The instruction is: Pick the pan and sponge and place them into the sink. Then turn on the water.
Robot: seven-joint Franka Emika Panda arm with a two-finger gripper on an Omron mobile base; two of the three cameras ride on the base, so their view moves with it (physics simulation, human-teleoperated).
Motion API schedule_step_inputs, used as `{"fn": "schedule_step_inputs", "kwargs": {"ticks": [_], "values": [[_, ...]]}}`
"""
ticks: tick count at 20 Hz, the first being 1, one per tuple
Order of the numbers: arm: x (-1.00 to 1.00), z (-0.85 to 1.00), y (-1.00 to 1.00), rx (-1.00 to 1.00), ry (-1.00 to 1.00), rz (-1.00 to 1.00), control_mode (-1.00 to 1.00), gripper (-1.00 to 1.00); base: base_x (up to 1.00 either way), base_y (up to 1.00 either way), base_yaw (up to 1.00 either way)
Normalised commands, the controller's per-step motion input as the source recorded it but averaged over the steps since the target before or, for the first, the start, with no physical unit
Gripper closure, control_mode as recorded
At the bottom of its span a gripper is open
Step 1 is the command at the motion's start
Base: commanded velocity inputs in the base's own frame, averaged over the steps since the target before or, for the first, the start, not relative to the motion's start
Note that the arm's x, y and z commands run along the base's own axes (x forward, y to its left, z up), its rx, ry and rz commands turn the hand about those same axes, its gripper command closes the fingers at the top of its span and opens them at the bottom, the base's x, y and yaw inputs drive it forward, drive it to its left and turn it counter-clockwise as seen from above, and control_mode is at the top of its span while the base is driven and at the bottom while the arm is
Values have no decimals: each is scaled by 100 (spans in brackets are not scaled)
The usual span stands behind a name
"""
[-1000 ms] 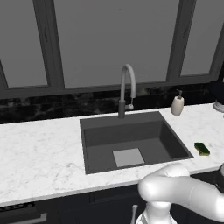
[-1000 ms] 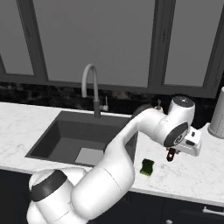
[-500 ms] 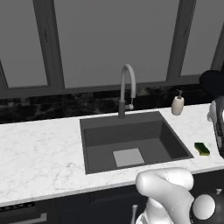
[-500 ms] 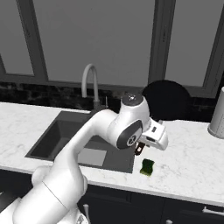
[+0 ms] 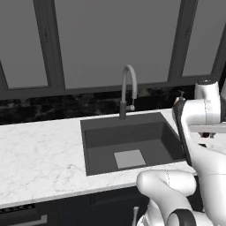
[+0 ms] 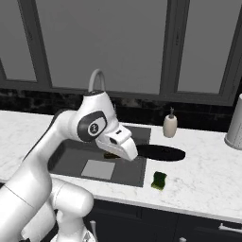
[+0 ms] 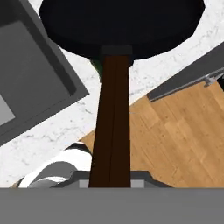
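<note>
Pan (image 5: 182,132) shows only a bit of its handle in the left base view, at the sink's (image 5: 132,137) three o'clock side; no writing is legible. In the right base view its black disc is held level above the counter (image 6: 208,179), the sponge (image 6: 159,179) at its six o'clock. In the hand view the gripper (image 7: 109,181) is clamped on the reddish-brown handle (image 7: 111,131).

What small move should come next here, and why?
Probably carry the pan left over the sink and lower it. The gripper is shut on the pan's handle, and the pan hangs above the counter at the basin's right edge, not yet inside. The sponge lies on the counter, waiting its turn.
</note>
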Motion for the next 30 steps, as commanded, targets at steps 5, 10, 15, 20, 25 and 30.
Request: {"fn": "schedule_step_inputs", "kwargs": {"ticks": [5, 10, 15, 20, 25, 30], "values": [[-27, 0, 82, 0, 8, -20, -100, 100, 0, 0, 0], [-11, 0, 99, -2, -6, -17, -100, 100, 0, 0, 0], [-5, -2, 100, -2, -22, -22, -100, 100, 0, 0, 0], [0, -9, 100, -2, -27, -20, -100, 100, 0, 0, 0], [24, -21, 100, -1, -8, -17, -100, 100, 0, 0, 0], [61, -16, 86, -6, 0, -11, -100, 100, 0, 0, 0]]}}
